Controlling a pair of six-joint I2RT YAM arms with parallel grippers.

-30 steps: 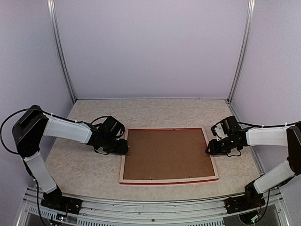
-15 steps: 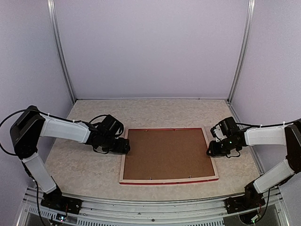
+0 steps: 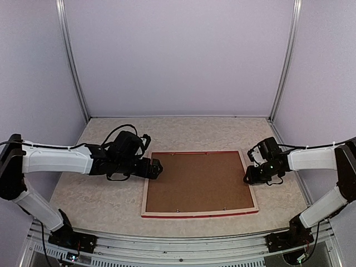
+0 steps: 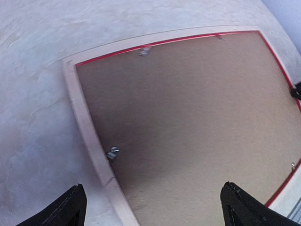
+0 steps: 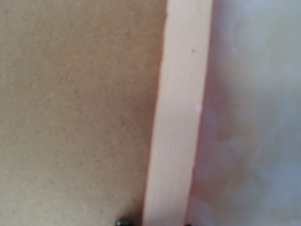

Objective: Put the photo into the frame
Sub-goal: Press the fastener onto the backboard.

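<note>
The frame [image 3: 146, 198] lies face down in the middle of the table, pale wood back up, with a red outer edge. A plain brown backing board [image 3: 197, 181] fills it. The photo is hidden from view. My left gripper [image 3: 155, 168] hovers open and empty over the frame's left rail [image 4: 85, 123], one fingertip [image 4: 70, 209] outside the rail and the other over the board [image 4: 197, 117]. My right gripper [image 3: 248, 179] is low at the right rail [image 5: 178, 117], with its dark fingertips [image 5: 123, 221] close on either side of that rail.
Small metal tabs [image 4: 113, 152] sit along the frame's inner edge, another at the far rail [image 4: 145, 50]. The marbled tabletop [image 3: 100, 200] surrounds the frame. Metal posts [image 3: 72, 61] and lilac walls close the back and sides.
My left arm has reached further right and its gripper has moved from beside the frame's left edge to over it. The right gripper and the frame have stayed put.
</note>
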